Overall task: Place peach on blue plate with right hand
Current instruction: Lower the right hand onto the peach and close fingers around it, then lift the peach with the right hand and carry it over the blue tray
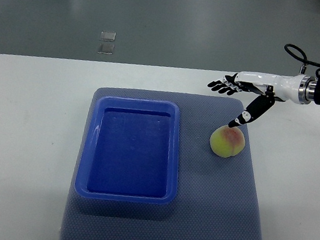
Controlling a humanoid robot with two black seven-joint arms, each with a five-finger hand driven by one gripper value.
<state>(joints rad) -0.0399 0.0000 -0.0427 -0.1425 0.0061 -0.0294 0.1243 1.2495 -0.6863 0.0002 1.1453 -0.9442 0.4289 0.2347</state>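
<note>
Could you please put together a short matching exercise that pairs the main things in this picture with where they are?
Things:
1. peach
2. blue plate
3. right robot hand
4. table

Places:
A. under the grey mat
B. empty, left half of the mat
C. on the mat, right of the plate
D. open, above the peach, thumb pointing down at it

Pairs: 1-C, 2-B, 3-D, 4-A

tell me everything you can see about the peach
The round yellow-green peach with a pink blush on top sits whole on the grey-blue textured mat, just right of the empty deep blue rectangular plastic plate and apart from it. The right robot hand hovers open above it, its black thumb tip reaching down to the peach's top, seemingly touching.
</note>
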